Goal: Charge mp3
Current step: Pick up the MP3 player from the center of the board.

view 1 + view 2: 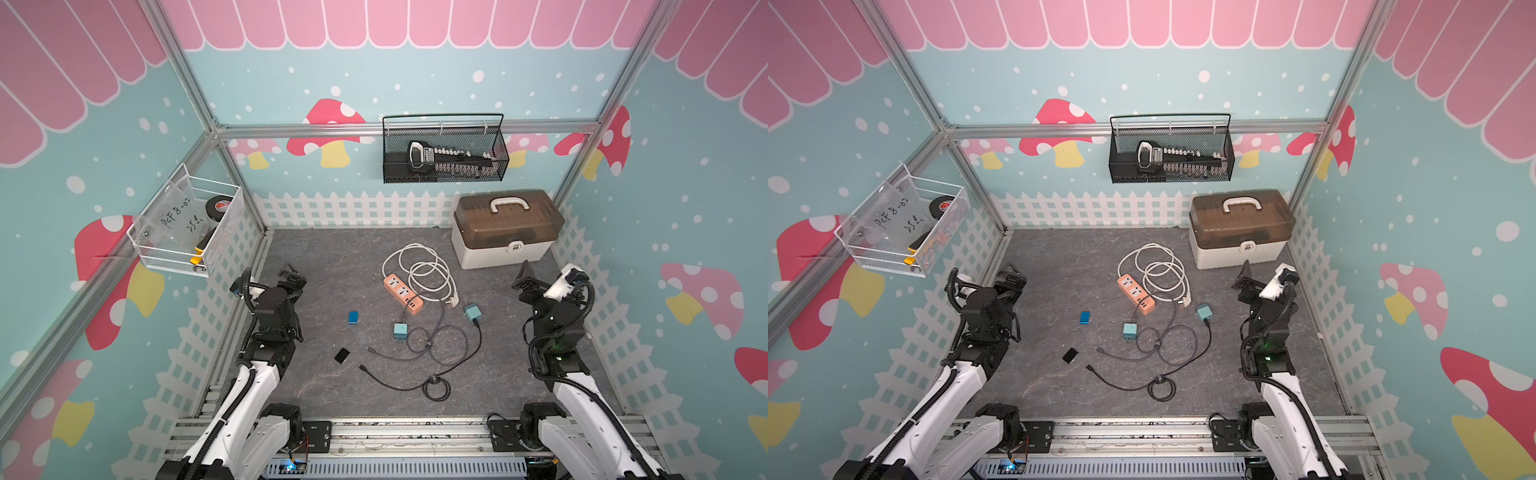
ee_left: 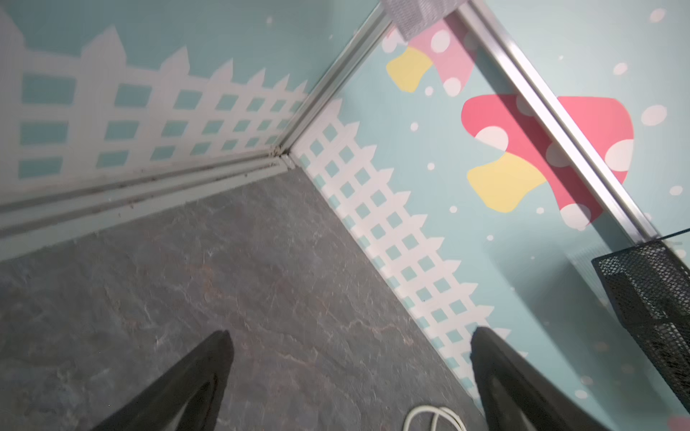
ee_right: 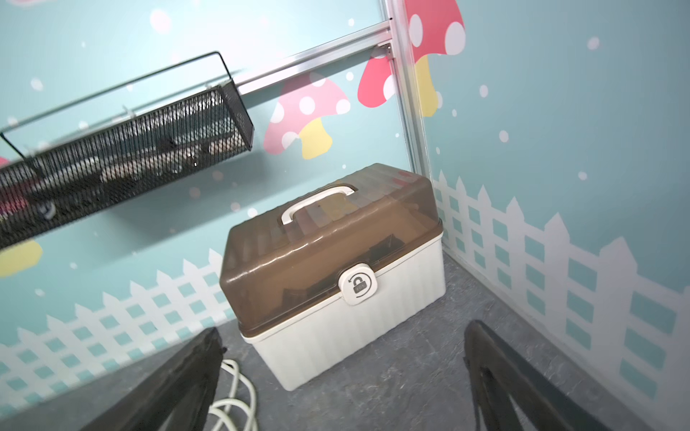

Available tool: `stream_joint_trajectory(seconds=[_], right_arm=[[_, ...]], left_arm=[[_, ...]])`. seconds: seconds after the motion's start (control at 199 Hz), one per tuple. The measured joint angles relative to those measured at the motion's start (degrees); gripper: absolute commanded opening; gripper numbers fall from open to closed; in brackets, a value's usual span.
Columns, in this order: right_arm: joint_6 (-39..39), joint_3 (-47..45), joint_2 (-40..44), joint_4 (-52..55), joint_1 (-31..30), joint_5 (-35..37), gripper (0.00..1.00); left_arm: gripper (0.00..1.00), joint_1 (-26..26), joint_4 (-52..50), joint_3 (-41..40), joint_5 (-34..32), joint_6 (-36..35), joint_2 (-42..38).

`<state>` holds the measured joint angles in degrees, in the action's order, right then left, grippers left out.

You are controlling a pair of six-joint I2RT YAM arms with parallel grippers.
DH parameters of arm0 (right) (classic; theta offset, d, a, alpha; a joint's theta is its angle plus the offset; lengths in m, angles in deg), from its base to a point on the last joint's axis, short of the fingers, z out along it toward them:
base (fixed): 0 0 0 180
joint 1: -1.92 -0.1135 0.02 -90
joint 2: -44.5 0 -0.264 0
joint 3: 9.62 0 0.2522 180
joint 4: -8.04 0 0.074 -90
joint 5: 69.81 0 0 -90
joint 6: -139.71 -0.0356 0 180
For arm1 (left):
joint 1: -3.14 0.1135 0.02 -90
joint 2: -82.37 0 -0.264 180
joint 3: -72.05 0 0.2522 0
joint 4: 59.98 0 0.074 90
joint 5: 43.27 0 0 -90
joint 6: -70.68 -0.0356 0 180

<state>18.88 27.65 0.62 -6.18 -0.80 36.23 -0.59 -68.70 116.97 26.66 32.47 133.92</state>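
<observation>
Left claw (image 1: 293, 276), right claw (image 1: 524, 279) both spread, empty; we'd drop left squarely over mp3 (image 1: 353, 317) (blue one, presumably), pinching side edges.

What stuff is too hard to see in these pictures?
Storage box insides: right wrist view, tinted lid hides them.
Blue gadget socket: both top views, too small.
White cord: left wrist view, cut off by the edge.
Black basket contents: right wrist view, blurred behind mesh.
</observation>
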Motion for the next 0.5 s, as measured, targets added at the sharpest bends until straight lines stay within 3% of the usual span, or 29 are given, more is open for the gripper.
stream_joint_trajectory(seconds=[0.201, 0.502], right_arm=[[-4.9, 4.1, -2.2, 11.5, 0.0, -3.1, 1.0], [-7.1, 5.1, -3.7, 16.9, -1.9, -3.6, 1.0]], left_arm=[[0.99, -0.1, -15.2, 9.7, 10.9, 3.4, 5.0], [0.98, -8.6, -38.2, 19.8, 9.6, 5.5, 10.9]])
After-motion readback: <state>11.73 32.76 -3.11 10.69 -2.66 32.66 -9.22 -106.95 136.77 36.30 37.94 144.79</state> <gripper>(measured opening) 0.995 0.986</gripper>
